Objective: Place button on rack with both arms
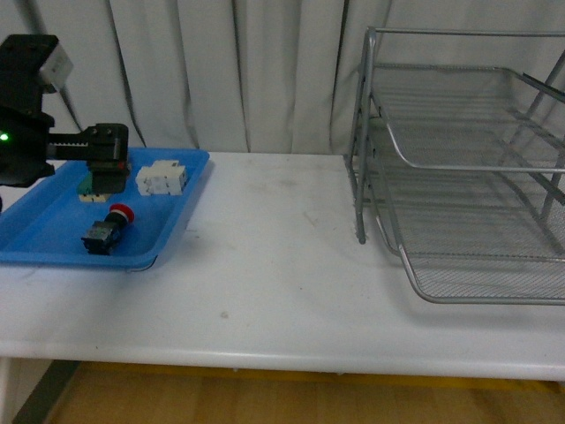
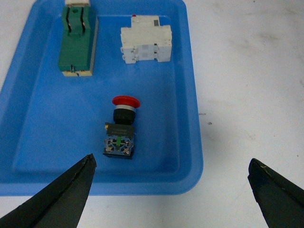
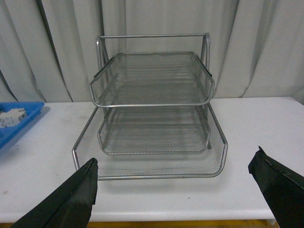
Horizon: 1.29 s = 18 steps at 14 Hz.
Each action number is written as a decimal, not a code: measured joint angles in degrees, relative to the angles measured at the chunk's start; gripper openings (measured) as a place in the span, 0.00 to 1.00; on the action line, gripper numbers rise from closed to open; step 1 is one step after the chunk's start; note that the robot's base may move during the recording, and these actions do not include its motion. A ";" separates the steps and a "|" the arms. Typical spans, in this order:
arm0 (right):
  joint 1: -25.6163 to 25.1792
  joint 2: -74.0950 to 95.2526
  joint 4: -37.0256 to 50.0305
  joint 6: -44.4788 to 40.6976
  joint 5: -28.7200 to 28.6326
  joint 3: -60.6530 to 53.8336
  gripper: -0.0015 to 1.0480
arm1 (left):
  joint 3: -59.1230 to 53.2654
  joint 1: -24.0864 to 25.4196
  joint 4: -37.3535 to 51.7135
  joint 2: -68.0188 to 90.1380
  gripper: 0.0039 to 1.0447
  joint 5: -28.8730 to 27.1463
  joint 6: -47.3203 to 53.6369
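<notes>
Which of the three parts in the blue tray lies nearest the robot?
The button with the red cap; the green switch and the white block sit behind it, nearer the curtain.

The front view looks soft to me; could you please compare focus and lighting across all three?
Front view: soft, evenly lit, the rack cut off at the frame edge. Left wrist view: the button is crisp, the left gripper dark and blurred. Right wrist view: rack sharp, right gripper an underexposed silhouette.
</notes>
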 joint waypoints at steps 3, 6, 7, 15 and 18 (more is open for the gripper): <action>0.00 0.00 0.02 0.00 -0.02 0.00 0.94 | 11.26 -1.01 -8.55 12.11 0.94 -4.55 5.97; 0.00 0.00 0.00 0.00 -0.02 0.00 0.94 | 15.91 0.15 -10.73 16.52 0.94 -5.95 6.36; 0.00 0.00 0.02 0.00 -0.02 0.00 0.94 | 17.57 0.74 -12.15 17.57 0.94 -5.92 6.23; 0.00 0.00 0.02 0.00 -0.02 0.00 0.94 | 26.03 2.99 -16.04 25.24 0.94 -5.14 2.80; 0.00 0.00 0.02 0.00 -0.02 0.00 0.94 | 31.19 4.04 -18.16 31.10 0.94 -5.92 1.57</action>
